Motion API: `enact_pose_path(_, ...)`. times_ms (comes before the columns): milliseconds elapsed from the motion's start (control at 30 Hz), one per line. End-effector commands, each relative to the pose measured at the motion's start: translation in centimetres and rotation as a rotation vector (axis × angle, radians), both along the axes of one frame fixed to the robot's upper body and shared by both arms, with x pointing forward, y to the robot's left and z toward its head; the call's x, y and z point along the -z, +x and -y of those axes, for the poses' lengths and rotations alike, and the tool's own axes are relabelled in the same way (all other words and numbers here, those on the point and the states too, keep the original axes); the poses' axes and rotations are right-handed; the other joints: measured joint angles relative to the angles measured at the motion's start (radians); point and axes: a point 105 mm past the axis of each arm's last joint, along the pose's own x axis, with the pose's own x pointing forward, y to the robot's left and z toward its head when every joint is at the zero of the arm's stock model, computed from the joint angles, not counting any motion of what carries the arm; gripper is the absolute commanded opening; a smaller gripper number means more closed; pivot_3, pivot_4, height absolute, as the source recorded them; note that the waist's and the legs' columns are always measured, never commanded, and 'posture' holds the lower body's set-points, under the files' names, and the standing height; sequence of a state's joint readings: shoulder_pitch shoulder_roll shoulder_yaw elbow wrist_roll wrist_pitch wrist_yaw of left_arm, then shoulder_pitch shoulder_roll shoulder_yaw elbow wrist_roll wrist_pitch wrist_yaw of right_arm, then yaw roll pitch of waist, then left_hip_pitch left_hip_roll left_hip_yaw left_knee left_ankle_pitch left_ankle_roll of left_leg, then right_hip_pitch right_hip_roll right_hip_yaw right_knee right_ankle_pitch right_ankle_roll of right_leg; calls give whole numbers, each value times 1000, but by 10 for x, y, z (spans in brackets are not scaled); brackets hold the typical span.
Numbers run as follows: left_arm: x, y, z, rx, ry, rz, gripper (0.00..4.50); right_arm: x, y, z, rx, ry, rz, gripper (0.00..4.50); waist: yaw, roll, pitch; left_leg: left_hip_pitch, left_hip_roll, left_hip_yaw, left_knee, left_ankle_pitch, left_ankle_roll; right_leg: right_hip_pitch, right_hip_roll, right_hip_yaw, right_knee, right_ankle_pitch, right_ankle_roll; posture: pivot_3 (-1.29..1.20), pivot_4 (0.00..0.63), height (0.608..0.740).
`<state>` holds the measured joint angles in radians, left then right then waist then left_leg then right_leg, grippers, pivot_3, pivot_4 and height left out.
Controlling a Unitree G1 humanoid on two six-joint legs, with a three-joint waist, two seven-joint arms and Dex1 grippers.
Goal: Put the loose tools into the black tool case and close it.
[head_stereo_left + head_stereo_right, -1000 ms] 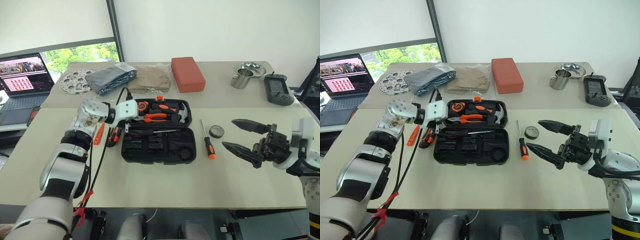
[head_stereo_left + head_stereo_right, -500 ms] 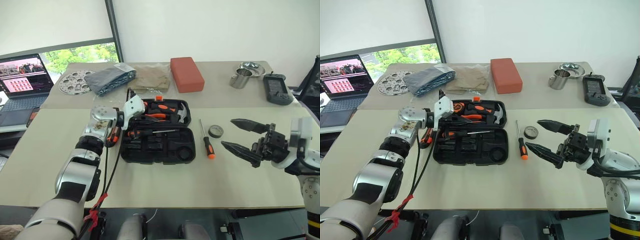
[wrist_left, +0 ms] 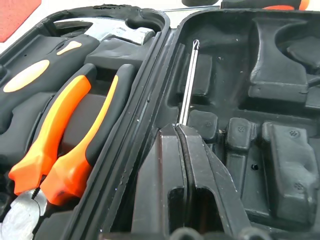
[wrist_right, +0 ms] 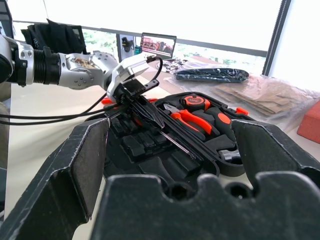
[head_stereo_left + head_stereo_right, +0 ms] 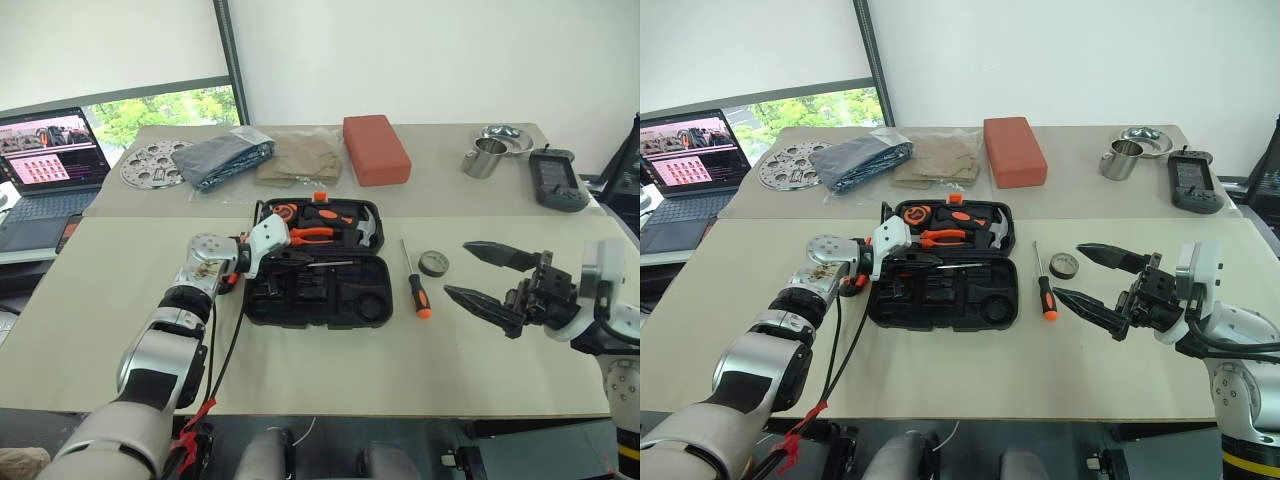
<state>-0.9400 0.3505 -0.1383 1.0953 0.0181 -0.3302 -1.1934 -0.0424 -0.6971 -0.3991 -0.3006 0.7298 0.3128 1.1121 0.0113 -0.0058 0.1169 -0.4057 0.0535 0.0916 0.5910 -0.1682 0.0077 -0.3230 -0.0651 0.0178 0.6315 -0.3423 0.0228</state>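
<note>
Workbench seen from the head camera, left to right. At nine o'clock an open laptop sits at the table edge; a perforated metal disc and a folded dark cloth lie toward eleven o'clock. The left gripper is shut and empty over the handle of a screwdriver, which lies along the hinge line of the open tool case; the wrist view shows the shaft tip resting inside the case's lower tray. The case lies at the centre of the table, lid flat toward twelve o'clock, with pliers and a hammer seated in the lid. A red block lies at twelve o'clock of the case. At three o'clock of the case, an orange-and-black screwdriver lies loose on the table, with a small dark tape roll just beside it. The right gripper hovers further toward three o'clock, its fingers spread wide and holding nothing. A metal cup and a dark handset stand toward one o'clock.
</note>
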Motion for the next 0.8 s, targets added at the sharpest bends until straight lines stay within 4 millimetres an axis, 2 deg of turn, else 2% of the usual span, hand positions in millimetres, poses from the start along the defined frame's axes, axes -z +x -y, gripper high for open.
enact_pose_path(33, 21, -1, -4, -9, 129, -5, 65, -12, -4, 1, -5, -10, 64, 4500, 0, 0, 0, 0, 0, 0, 0, 0, 0, 0, 0, 0, 0, 0, 0, 0, 150, 740)
enact_pose_path(233, 38, -4, -8, -6, 239, 5, 65, -11, -4, 0, -5, -9, 59, 4500, 0, 2, -2, 3, 0, -1, 2, 0, 0, 3, 0, 1, 1, 0, 0, 0, 150, 740)
enact_pose_path(400, 26, 3, -7, -57, 159, 1, 65, -6, -3, 1, 19, -38, 39, 4500, -2, 2, -2, 5, -1, -2, 2, 0, 0, 5, 0, 2, 2, 0, 0, 0, 150, 740)
enact_pose_path(567, -25, 4, -2, -11, -157, -38, 65, 11, 8, 4, 85, -127, -2, 4500, -7, 2, -1, 3, -1, -2, 3, 0, 0, 2, 1, 2, 3, 0, 0, 0, 150, 740)
enact_pose_path(633, -39, 1, -4, 16, -227, -46, 65, 16, 16, 6, 137, -156, -21, 4500, -9, 2, -1, 0, 0, -2, 3, 0, 0, 0, 2, 2, 3, 0, 0, 0, 150, 740)
enact_pose_path(733, -61, -6, -14, 52, -305, -39, 757, 29, 31, 9, 241, -233, -95, 4500, -13, 3, -1, -2, 1, -3, 2, 1, -1, -3, 3, 3, 3, 0, 0, 0, 150, 740)
enact_pose_path(800, -82, -22, -26, 119, -356, -57, 1502, 38, 39, 1, 255, -274, -141, 4500, -21, 5, -1, -3, 1, -3, 1, 1, -1, -4, 4, 4, 3, 0, 0, 0, 150, 740)
